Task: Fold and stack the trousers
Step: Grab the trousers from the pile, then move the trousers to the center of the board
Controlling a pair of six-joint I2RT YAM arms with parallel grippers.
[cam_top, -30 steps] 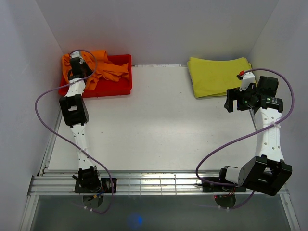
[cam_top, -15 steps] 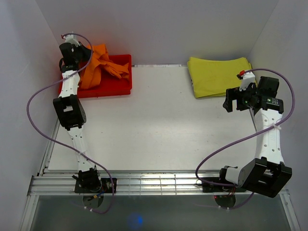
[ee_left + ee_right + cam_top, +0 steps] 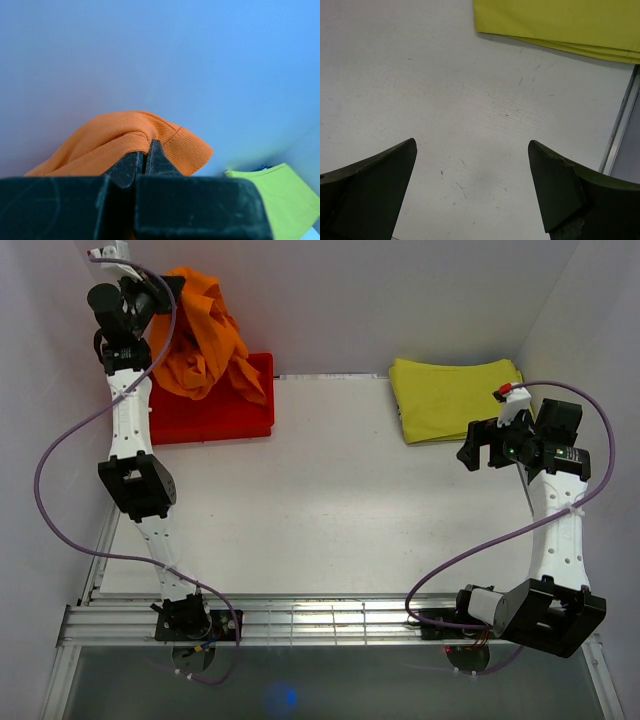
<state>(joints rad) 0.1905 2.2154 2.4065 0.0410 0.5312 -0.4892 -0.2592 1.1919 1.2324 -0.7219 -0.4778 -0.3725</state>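
Note:
The bright orange trousers [image 3: 200, 335] hang bunched from my left gripper [image 3: 168, 285], raised high at the back left over the red tray [image 3: 225, 412]. The left gripper [image 3: 146, 150] is shut on a fold of the orange trousers [image 3: 120, 135], whose hem edge shows just beyond the fingertips. The lower part of the cloth still reaches the tray. My right gripper [image 3: 478, 452] is open and empty above the bare table [image 3: 470, 100], just in front of the folded yellow-green cloth [image 3: 455, 395].
The yellow-green folded cloth [image 3: 560, 22] lies at the back right of the table and also shows in the left wrist view [image 3: 280, 192]. White walls close the left, back and right sides. A metal rail [image 3: 620, 120] runs along the table's right edge.
My left gripper has risen and moved back-left, lifting the orange trousers up out of the red tray. The right arm has barely shifted.

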